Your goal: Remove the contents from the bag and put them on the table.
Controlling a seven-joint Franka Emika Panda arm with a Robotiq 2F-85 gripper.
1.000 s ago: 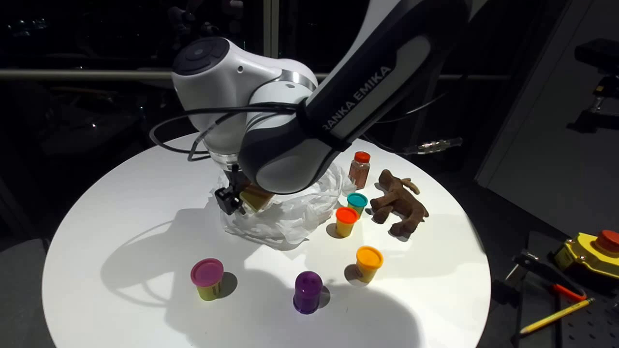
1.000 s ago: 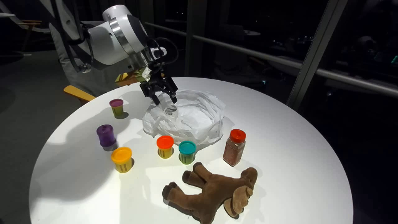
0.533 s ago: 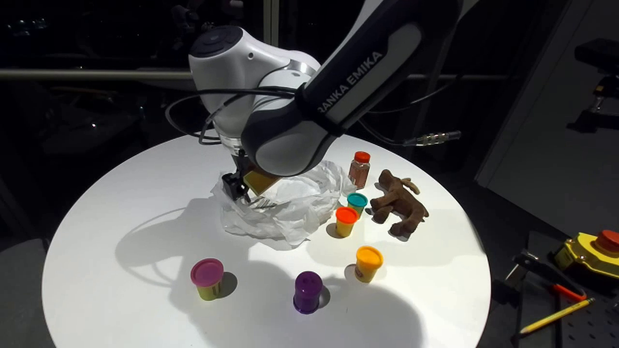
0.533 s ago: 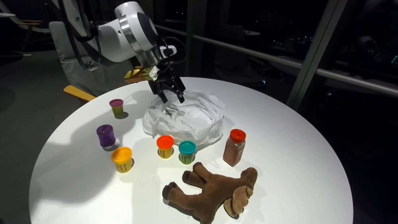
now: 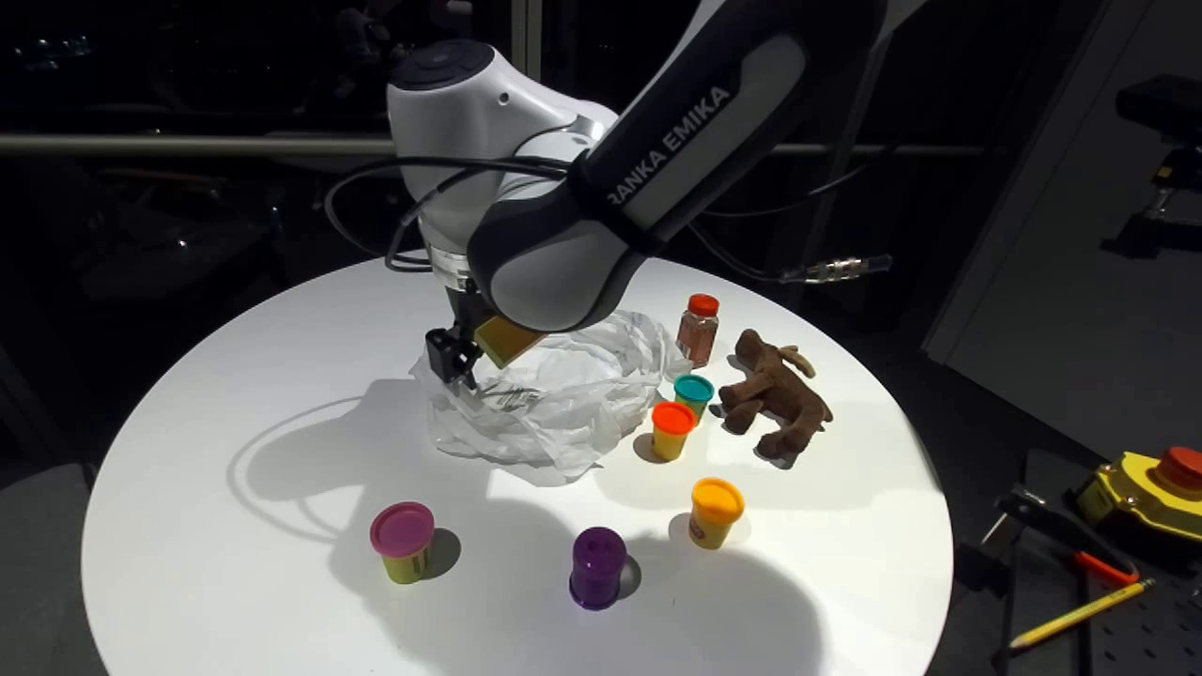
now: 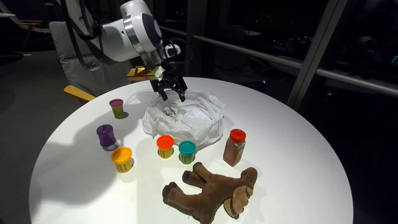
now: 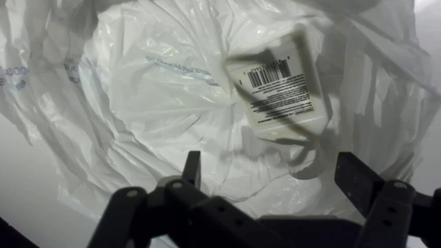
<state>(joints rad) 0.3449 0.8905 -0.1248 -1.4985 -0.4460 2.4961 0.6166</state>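
Note:
The translucent white bag [image 6: 199, 130] lies spread with its mouth up on the round white table [image 5: 235, 376]. Inside it, in the wrist view, rests a white container with a barcode label [image 7: 275, 93]; finger shadows cross it. My gripper [image 6: 174, 98] hangs over the bag, jaws wide open, nothing between them. The wrist view puts the gripper [image 7: 270, 168] just short of the container's rounded end. Out on the table are a brown toy animal [image 6: 214, 193], a red-capped bottle [image 6: 234, 149], and cups: orange [image 6: 165, 146], teal [image 6: 187, 152], yellow [image 6: 122, 159], purple [image 6: 106, 135] and pink [image 6: 117, 107].
The orange cup [image 5: 672, 432] and teal cup [image 5: 693, 394] stand close beside the bag's edge, with the red-capped bottle [image 5: 698, 330] near it too. Off the table, a yellow box with a red button [image 5: 1150, 493] and a yellow pencil [image 5: 1080, 615] lie on a dark surface.
My arm and open gripper have risen a little over the bag and shifted slightly to the right in the second exterior view, mostly in the earlier half second. The cups, bottle and toy have stayed put.

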